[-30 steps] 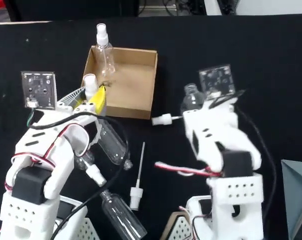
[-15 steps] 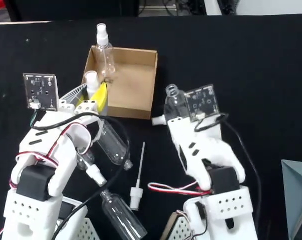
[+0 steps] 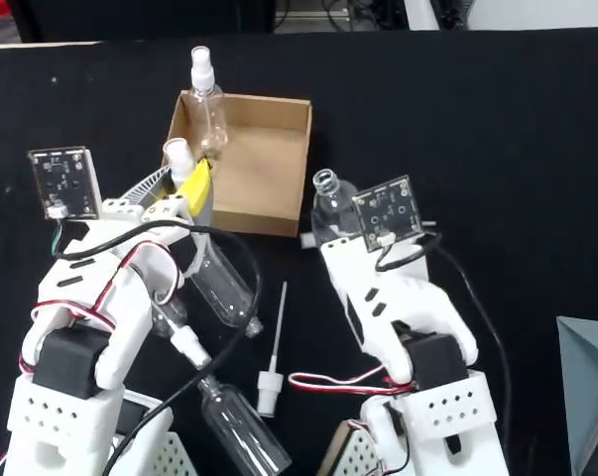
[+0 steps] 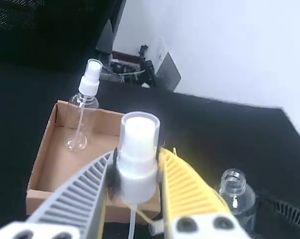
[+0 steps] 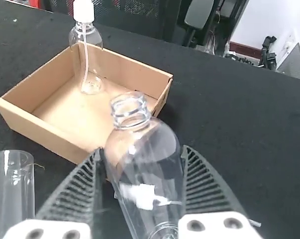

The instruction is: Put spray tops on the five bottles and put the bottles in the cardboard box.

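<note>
My left gripper (image 3: 182,177) is shut on a white spray top (image 4: 137,154), held upright just in front of the cardboard box (image 3: 241,220). My right gripper (image 3: 330,230) is shut on a clear open-necked bottle (image 5: 140,159), held upright near the box's front right corner, to the right of the spray top. In the left wrist view that bottle (image 4: 234,191) stands beside and lower than the top. A capped bottle (image 3: 207,99) stands in the box's far left corner. Three clear bottles (image 3: 221,283) (image 3: 241,426) lie on the table by the left arm.
A loose spray top with a long tube (image 3: 273,372) lies between the arms, and another spray top (image 3: 304,238) peeks out beside the right arm. A grey object (image 3: 586,387) sits at the right edge. Cables hang around both arm bases.
The right arm has swung left with the open bottle, from right of the box to near its front right corner. The left arm with the spray top shifted only slightly.
</note>
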Controlling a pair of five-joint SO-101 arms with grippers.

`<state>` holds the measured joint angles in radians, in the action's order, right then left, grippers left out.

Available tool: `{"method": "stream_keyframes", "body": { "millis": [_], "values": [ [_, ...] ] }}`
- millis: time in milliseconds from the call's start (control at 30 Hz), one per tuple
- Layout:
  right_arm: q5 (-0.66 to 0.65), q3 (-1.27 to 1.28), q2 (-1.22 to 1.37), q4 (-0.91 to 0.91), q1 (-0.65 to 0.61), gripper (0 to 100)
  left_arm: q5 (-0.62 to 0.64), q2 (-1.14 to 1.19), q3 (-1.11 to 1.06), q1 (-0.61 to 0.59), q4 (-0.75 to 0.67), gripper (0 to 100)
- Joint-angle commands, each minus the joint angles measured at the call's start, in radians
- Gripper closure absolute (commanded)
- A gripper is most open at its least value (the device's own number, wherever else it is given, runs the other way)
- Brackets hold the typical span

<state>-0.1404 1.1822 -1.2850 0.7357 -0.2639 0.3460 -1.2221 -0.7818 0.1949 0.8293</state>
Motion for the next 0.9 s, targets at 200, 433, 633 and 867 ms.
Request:
{"method": "stream_keyframes", "body": {
  "millis": [200, 433, 633, 867],
  "values": [
    [-0.009, 0.007, -0.035, -0.035, -0.078, 93.4, 0.143, -0.017, 0.048, -0.062, -0.06, 97],
    [-0.012, 0.084, -0.035, -0.14, -0.078, 93.4, 0.262, -0.08, 0.044, -0.151, -0.06, 97],
    [-0.012, 0.111, -0.035, -0.181, -0.08, 93.5, 0.367, -0.127, 0.038, -0.205, -0.06, 97],
    [-0.014, 0.119, -0.035, -0.175, -0.127, 93.5, 0.453, -0.137, 0.036, -0.211, -0.06, 97]
  ]
}}
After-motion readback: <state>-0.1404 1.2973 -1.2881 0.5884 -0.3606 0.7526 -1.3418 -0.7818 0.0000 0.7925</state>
